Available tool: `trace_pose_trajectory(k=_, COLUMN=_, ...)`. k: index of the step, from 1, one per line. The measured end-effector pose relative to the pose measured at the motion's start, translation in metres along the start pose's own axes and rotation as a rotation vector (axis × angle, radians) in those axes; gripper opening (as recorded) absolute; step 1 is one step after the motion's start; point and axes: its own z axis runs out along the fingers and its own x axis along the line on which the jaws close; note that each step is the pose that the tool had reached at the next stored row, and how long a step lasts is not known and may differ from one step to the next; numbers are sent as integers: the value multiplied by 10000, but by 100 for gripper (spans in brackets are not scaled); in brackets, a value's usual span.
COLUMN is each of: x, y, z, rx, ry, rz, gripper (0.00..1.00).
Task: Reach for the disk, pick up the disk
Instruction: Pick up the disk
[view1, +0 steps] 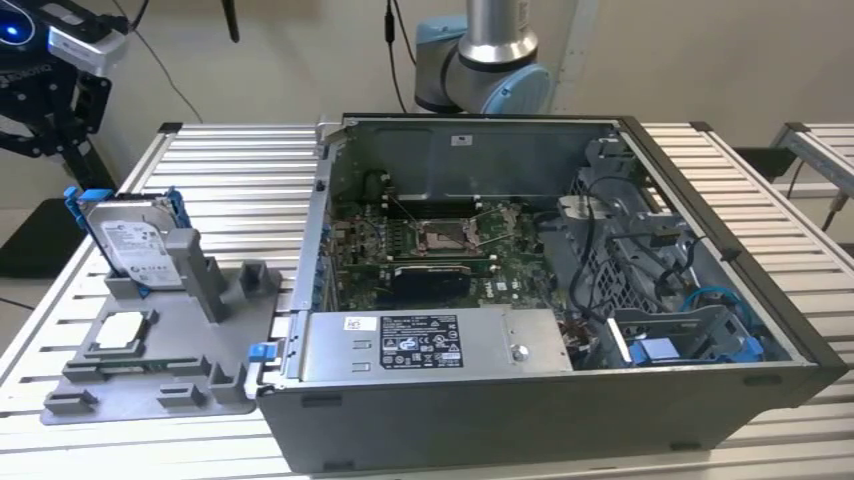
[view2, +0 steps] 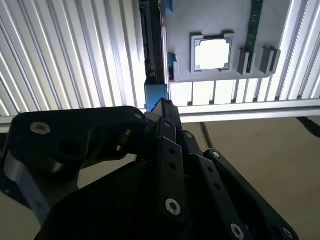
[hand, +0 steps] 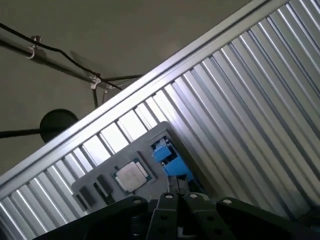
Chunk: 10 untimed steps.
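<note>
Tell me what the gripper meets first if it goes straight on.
Probably the silver-grey hard drive in bright blue plastic rails: in the second wrist view the black gripper points straight at its near blue end. Depth is unclear.

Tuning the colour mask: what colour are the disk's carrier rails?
Bright blue carrier rails around the disk, best in the exterior view.

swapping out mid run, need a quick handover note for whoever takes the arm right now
Gripper: shut, holding nothing, out by the table edge, tips pointing toward the disk but short of it, no contact.
Disk: upright in its slot on the grey holder, at the exterior view's left, beside the open computer case.
Done: the reach is partly made.
Left: the disk is not yet gripped or lifted.
</note>
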Motion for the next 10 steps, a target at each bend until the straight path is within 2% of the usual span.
trace_pose_trajectory(k=10, x=0, y=0, z=0, rx=2, ry=69, rz=-1818, gripper=0)
